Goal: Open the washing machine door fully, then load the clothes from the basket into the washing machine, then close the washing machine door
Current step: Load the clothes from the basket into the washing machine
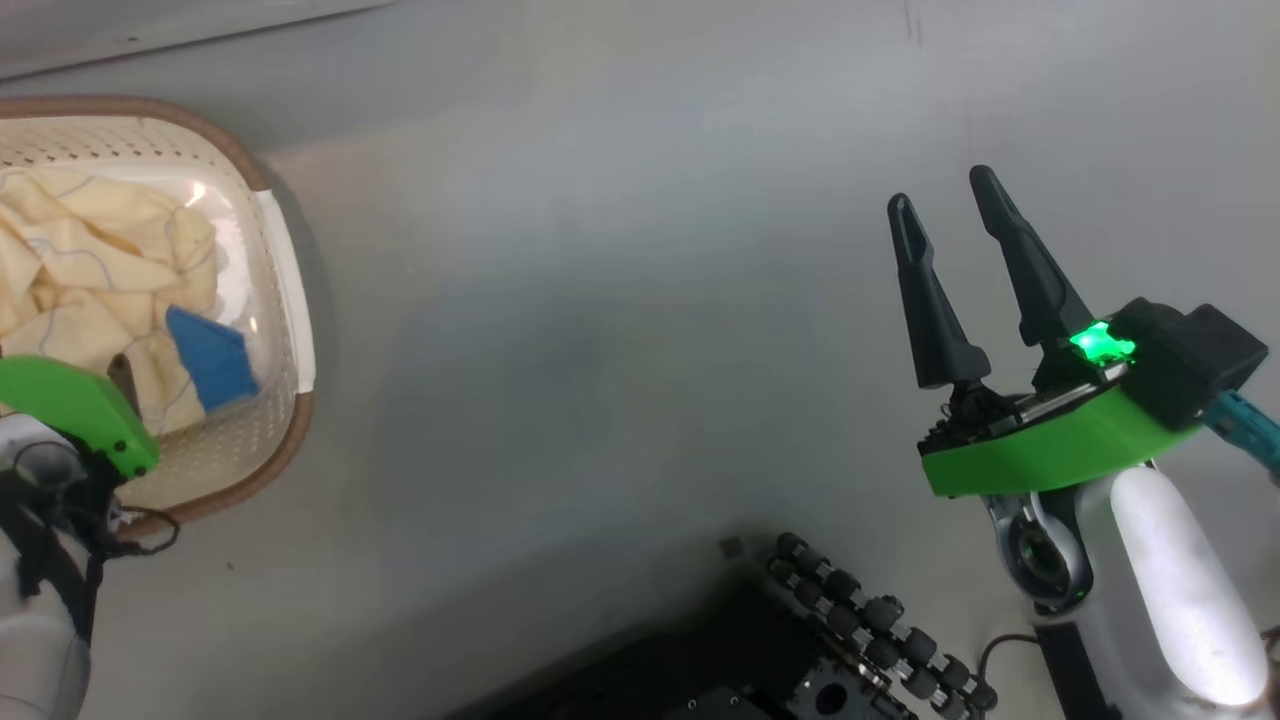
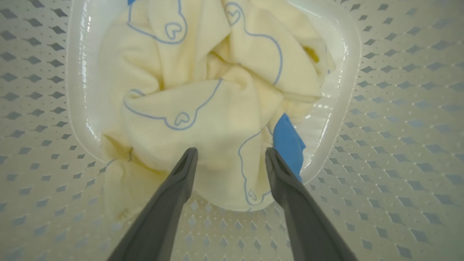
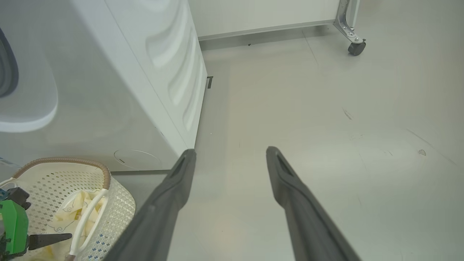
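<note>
Right gripper [image 1: 940, 188]: two long dark grey fingers [image 1: 935, 320], tapered, tips hollowed. Behind them sits a bright green wrist shell [image 1: 1050, 455].
On top of the shell: lit green lamp [image 1: 1100, 345], black box [image 1: 1195, 360].
Beside the shell: teal plug [image 1: 1245, 425].
Below the shell: round dark-centred joint [image 1: 1040, 550], glossy white forearm [image 1: 1180, 590].
Lower left of the shell: black base with a row of small rollers [image 1: 880, 625].
Far left of the shell: second green shell [image 1: 75, 405], loose black cables [image 1: 60, 530].

we see a smooth pale grey floor [image 3: 308, 119], glossy enough to hold soft patches of light. a few faint scuff marks [image 3: 347, 114] streak it. beyond, in the right wrist view, a white panel [image 3: 264, 12] with a grey strip along its foot stands on a metal bracket [image 3: 344, 18] with a small black caster [image 3: 356, 48].
</note>
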Controlling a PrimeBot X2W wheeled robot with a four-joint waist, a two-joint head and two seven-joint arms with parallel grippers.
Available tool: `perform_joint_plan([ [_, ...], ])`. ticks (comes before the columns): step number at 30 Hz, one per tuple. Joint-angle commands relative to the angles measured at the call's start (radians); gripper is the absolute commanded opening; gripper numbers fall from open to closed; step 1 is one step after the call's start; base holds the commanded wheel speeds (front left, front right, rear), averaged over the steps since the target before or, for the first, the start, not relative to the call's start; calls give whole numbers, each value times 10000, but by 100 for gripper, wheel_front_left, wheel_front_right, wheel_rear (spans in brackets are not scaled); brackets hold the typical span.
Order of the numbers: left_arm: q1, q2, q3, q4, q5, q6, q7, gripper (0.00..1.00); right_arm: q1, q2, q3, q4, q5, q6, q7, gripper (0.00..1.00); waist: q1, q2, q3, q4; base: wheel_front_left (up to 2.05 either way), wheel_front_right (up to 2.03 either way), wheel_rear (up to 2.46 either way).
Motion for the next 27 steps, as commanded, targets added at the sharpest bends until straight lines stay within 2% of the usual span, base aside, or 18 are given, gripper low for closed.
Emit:
perform_joint_plan([
  [1,80,509,290,3,-94,98,43,100,120,-114,172,-253,135,2,-109,100,-2,1,417,-238,0,0,0],
  [8,-303,859,474,196,-323,370,349,100,51,-114,257,-509,227,2,-117,100,-2,1,860,-327,0,0,0],
  [16,-774,656,491,255,-461,511,193,100,357,-114,154,-839,149,2,-119,100,-2,1,1130,-123,0,0,0],
  [17,-834,620,473,254,-462,491,130,96,399,-114,144,-888,140,2,-119,100,-2,1,1154,-104,0,0,0],
  [18,-890,583,450,258,-459,469,83,60,437,-114,135,-932,134,2,-119,100,-2,1,1175,-87,0,0,0],
  [19,-930,542,419,268,-451,441,60,19,475,-114,125,-967,117,2,-119,100,-2,1,1191,-73,0,0,0],
  [20,-958,493,394,282,-452,418,53,0,508,-114,111,-1003,100,2,-119,100,-2,1,1202,-60,0,0,0],
  [27,-1043,252,334,357,-511,389,-322,0,566,-114,75,-1104,78,2,-119,100,-2,1,1180,-26,0,0,0],
])
